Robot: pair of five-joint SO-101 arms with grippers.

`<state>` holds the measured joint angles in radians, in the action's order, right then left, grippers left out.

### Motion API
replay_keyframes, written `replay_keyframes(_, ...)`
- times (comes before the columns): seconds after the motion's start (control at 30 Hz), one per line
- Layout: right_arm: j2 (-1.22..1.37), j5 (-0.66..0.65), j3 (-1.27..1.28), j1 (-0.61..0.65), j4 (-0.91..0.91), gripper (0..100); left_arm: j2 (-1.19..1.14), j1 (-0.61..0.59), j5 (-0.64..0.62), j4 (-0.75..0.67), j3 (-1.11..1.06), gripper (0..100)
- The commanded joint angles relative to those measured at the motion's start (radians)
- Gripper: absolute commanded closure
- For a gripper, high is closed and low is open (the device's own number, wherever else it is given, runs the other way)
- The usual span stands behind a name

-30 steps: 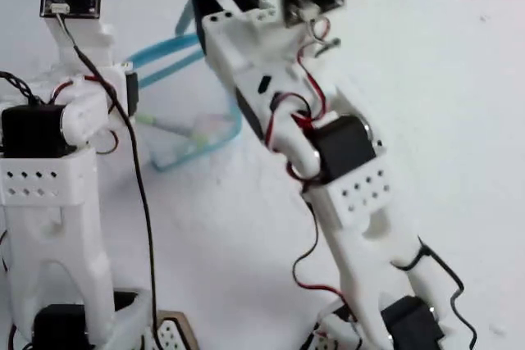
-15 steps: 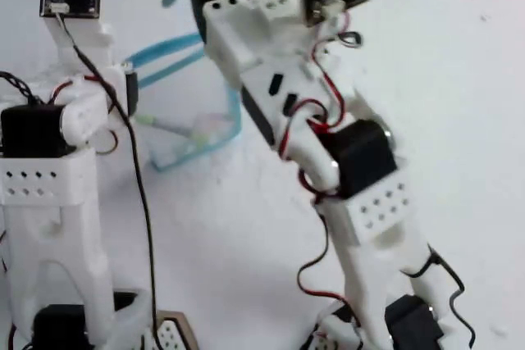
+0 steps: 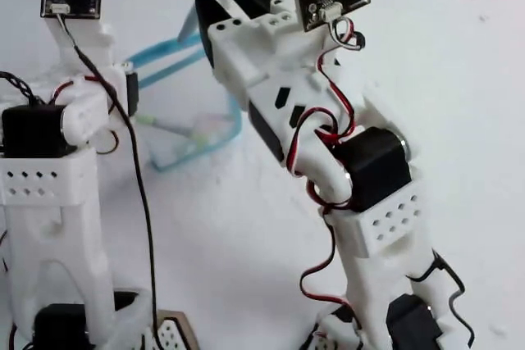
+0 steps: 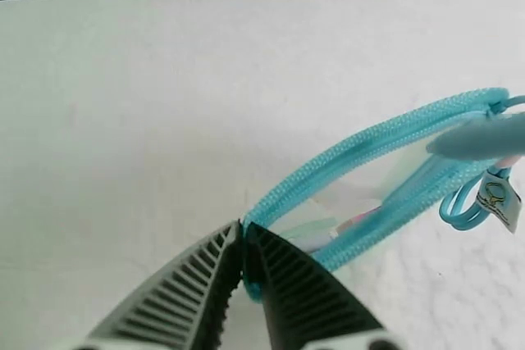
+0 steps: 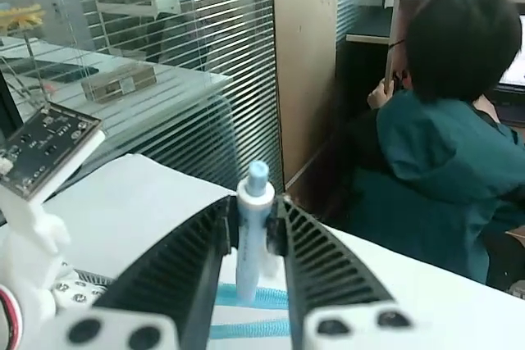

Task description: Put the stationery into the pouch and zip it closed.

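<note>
Upper middle of the high view: I'm holding a pen [image 5: 251, 202] above the open pouch [image 3: 197, 133].
My right gripper [image 5: 254, 217] is clamping the pen upright, and my left gripper [image 4: 244, 256] is pinching the pouch's zipper end, centre-left. Next move probably calls for lowering the pen into the mouth.

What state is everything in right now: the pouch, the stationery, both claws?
Clear plastic pouch with light-blue zipper: unzipped, mouth gaping.
Pastel stationery in the pouch: inside, lying flat.
White pen with pale-blue tip: upright, outside the pouch, gripped.
Left claw: shut on the pouch's zipper end.
Right claw: shut on the pen, raised.
</note>
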<state>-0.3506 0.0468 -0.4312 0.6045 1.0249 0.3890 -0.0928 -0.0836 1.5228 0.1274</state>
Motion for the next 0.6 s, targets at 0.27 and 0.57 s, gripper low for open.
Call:
replay_keyframes(0.27, -0.013, -0.009, -0.029, 0.07, 0.018, 98.2, -0.012, 0.008, 0.005, 0.008, -0.005, 98)
replay_keyframes(0.57, 0.128, -0.003, 0.091, 0.061, 0.012, 98.1, -0.008, 0.002, 0.005, 0.009, -0.005, 98)
